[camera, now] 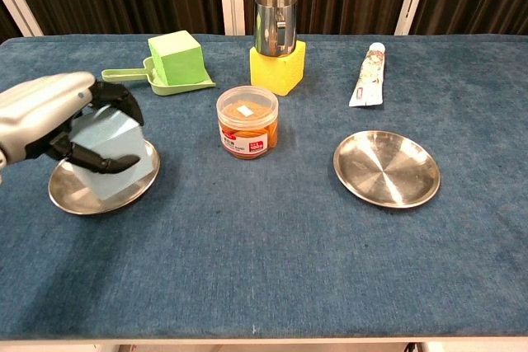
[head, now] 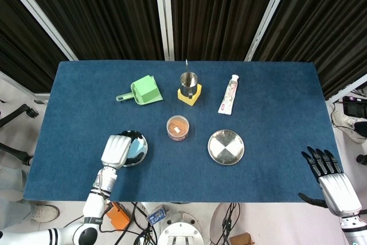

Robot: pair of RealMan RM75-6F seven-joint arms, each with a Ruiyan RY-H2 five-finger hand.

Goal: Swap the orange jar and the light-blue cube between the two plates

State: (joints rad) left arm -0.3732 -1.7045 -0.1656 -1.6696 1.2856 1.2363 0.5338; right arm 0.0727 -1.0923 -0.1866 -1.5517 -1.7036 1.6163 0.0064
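My left hand (camera: 51, 113) grips the light-blue cube (camera: 124, 177), fingers over its top and thumb across its front. The cube looks slightly tilted on the left steel plate (camera: 74, 199). From the head view the left hand (head: 116, 150) hides most of the cube, and only the left plate's (head: 142, 147) right side shows. The orange jar (camera: 247, 121) stands on the cloth between the plates, seen from above as the jar (head: 178, 128). The right steel plate (camera: 386, 168) holds nothing. My right hand (head: 332, 181) is open, over the table's front right corner.
At the back, a green cube sits on a green scoop (camera: 176, 57). A steel cup (camera: 275, 12) stands on a yellow block (camera: 279, 69). A white tube (camera: 369, 76) lies at the back right. The table has a blue cloth.
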